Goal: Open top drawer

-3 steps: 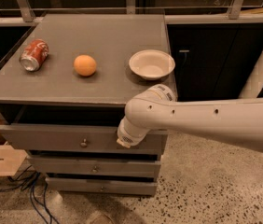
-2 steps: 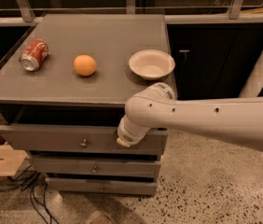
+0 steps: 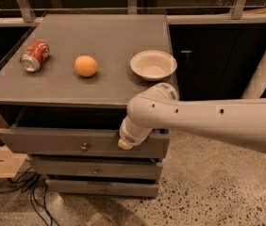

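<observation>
My gripper [image 3: 126, 143], hold impossible to tell, meets the wide matte grey top drawer [image 3: 43, 142] under the worktop's front edge; off-centre pulling might jam it.

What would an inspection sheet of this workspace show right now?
Surface: grey cabinet top, level.
Job's things: top drawer pulled partly out, with a dark gap behind its front; knob not held.
Clutter: red soda can on its side, orange, white bowl upright and empty.
Grippers: pincer at the top drawer's front upper edge, right of the knob.
Cables: dark cables on the floor, lower left.
Surroundings: speckled floor; dark cupboard to the right.
</observation>
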Robot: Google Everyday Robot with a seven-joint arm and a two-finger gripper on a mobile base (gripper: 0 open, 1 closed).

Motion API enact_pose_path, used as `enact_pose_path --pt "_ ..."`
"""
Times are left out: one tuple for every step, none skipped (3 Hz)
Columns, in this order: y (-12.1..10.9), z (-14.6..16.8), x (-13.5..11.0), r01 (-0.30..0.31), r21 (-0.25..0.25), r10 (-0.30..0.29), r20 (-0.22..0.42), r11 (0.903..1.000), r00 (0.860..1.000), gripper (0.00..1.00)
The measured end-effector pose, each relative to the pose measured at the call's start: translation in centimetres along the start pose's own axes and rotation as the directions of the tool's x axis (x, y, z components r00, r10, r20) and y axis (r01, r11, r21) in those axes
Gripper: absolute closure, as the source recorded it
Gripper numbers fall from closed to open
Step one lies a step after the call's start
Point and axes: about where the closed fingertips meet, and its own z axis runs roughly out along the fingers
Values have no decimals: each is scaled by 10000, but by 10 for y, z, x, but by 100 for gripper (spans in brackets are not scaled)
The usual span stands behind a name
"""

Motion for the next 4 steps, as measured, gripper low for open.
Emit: enact_pose_path --pt "14 -12 10 -273 -138 270 -220 9995 9994 100" --pt "19 -17 12 -296 -165 291 -258 9994 9992 100" --pt "20 -18 12 -311 -181 306 -279 9994 9991 100" --pt "28 -24 15 -402 -254 394 -310 9989 9987 100"
